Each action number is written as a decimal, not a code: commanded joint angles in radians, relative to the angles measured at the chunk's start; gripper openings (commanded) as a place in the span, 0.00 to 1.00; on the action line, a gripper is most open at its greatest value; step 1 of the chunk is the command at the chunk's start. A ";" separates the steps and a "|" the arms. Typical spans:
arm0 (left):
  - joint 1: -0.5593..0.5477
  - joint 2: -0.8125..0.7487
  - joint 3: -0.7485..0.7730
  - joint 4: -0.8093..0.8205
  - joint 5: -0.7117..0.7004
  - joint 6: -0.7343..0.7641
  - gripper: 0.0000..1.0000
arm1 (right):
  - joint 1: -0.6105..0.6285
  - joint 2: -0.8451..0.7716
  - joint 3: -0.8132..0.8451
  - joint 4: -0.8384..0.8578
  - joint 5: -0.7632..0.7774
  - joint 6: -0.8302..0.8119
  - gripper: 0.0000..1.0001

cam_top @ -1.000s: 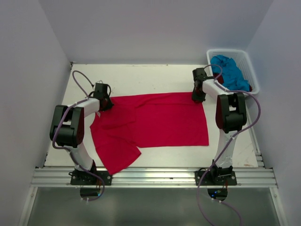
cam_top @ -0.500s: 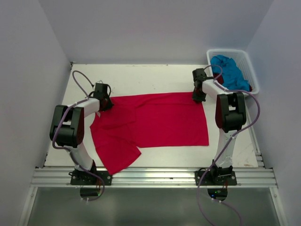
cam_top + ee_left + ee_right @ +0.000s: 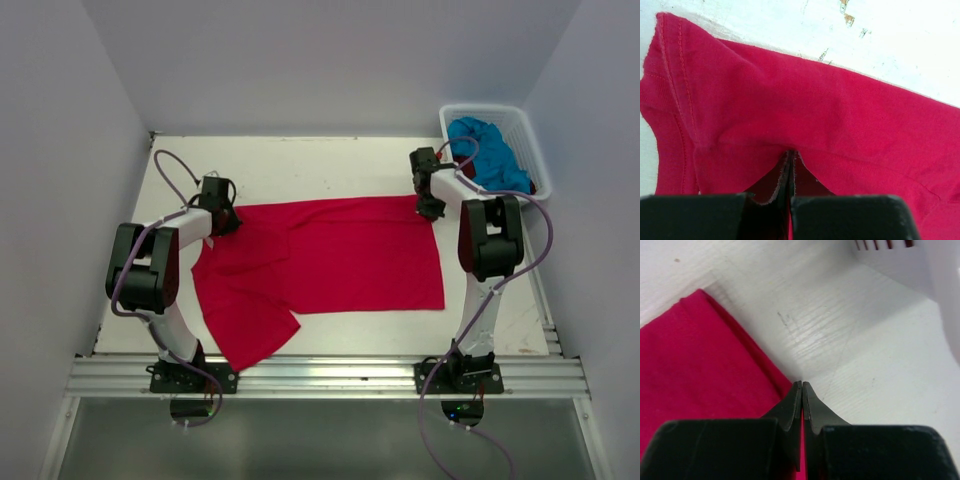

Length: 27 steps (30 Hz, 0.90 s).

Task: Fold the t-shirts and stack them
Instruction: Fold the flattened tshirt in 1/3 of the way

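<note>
Only right claw (image 3: 801, 385) moved: now pinched shut. On red-pink t-shirt (image 3: 330, 255), left claw (image 3: 791, 155) pinches far-left corner, right claw far-right corner; shirt lies spread on worktop (image 3: 300, 165). Risk: right bite looks thin, hem slips on lift. Right of it, turquoise t-shirt (image 3: 488, 150) sits half hidden in basket (image 3: 478, 108).

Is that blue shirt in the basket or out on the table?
In the basket. The blue shirt lies bunched up inside the white basket at the far right, beyond the right arm.

White arms (image 3: 176, 326) — black joints (image 3: 491, 240); purple cables (image 3: 549, 238) (black fingers (image 3: 789, 412)).
</note>
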 commanded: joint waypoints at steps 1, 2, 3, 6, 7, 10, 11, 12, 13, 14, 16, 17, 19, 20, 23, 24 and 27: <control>-0.004 -0.003 -0.020 -0.052 -0.023 0.025 0.00 | -0.007 -0.037 0.005 -0.044 0.099 0.036 0.00; -0.004 -0.003 -0.019 -0.053 -0.023 0.023 0.00 | -0.007 -0.036 0.006 -0.048 0.100 0.034 0.00; -0.004 -0.003 -0.019 -0.053 -0.024 0.025 0.00 | -0.007 -0.034 0.008 -0.050 0.102 0.036 0.00; -0.004 -0.004 -0.019 -0.053 -0.024 0.025 0.00 | -0.007 -0.046 0.002 -0.042 0.096 0.036 0.00; -0.004 -0.004 -0.019 -0.053 -0.023 0.025 0.00 | -0.009 -0.057 -0.009 -0.031 0.092 0.034 0.00; -0.006 -0.003 -0.019 -0.053 -0.024 0.025 0.00 | -0.004 -0.137 -0.052 0.030 0.025 -0.001 0.03; -0.004 -0.001 -0.019 -0.053 -0.023 0.025 0.00 | -0.004 -0.176 -0.058 0.039 -0.033 -0.010 0.08; -0.004 0.002 -0.017 -0.053 -0.023 0.025 0.00 | -0.003 -0.189 -0.064 0.051 -0.074 -0.018 0.16; -0.004 0.002 -0.017 -0.053 -0.023 0.025 0.00 | -0.004 -0.198 -0.069 0.073 -0.111 -0.035 0.19; -0.004 0.003 -0.017 -0.053 -0.021 0.025 0.00 | -0.003 -0.198 -0.061 0.070 -0.140 -0.037 0.22; -0.004 0.005 -0.017 -0.052 -0.020 0.023 0.00 | -0.001 -0.171 -0.029 0.049 -0.199 -0.047 0.23; -0.004 0.005 -0.017 -0.052 -0.020 0.023 0.00 | -0.001 -0.160 -0.023 0.044 -0.208 -0.047 0.24; -0.004 0.002 -0.019 -0.052 -0.021 0.023 0.00 | -0.003 -0.129 -0.012 0.035 -0.222 -0.044 0.24; -0.004 0.000 -0.019 -0.052 -0.023 0.023 0.00 | -0.004 -0.118 -0.014 0.035 -0.225 -0.043 0.24; -0.004 0.000 -0.019 -0.052 -0.023 0.023 0.00 | -0.003 -0.082 -0.009 0.033 -0.220 -0.041 0.24; -0.004 0.000 -0.019 -0.053 -0.023 0.023 0.00 | -0.006 -0.072 -0.009 0.033 -0.220 -0.038 0.24; -0.004 0.000 -0.022 -0.053 -0.024 0.023 0.00 | -0.006 -0.042 -0.018 0.038 -0.214 -0.035 0.24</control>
